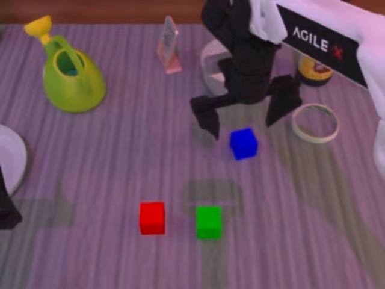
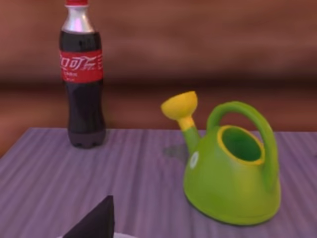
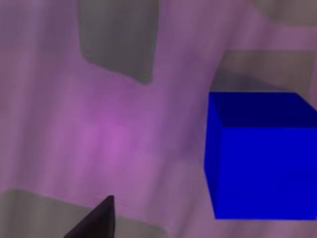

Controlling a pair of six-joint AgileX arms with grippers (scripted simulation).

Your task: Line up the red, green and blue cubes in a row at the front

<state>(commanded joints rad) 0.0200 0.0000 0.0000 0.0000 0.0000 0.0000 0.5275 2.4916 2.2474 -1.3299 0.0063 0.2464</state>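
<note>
The blue cube (image 1: 243,143) rests on the purple table right of centre and fills the side of the right wrist view (image 3: 262,156). My right gripper (image 1: 242,123) hangs open just behind and above it, one finger on each side and nothing between them; one fingertip (image 3: 99,220) shows in its wrist view. The red cube (image 1: 152,217) and green cube (image 1: 209,221) stand side by side near the front, a small gap between them. My left gripper (image 1: 7,208) is parked at the table's left edge, one fingertip (image 2: 96,220) visible, open and empty.
A lime-green watering can (image 1: 73,75) stands at the back left, a cola bottle (image 2: 81,79) beyond it. A white bowl (image 1: 9,156) lies at the left edge. A tape ring (image 1: 316,122), a dark bottle (image 1: 314,69) and a clear pink plaque (image 1: 169,45) sit at the back.
</note>
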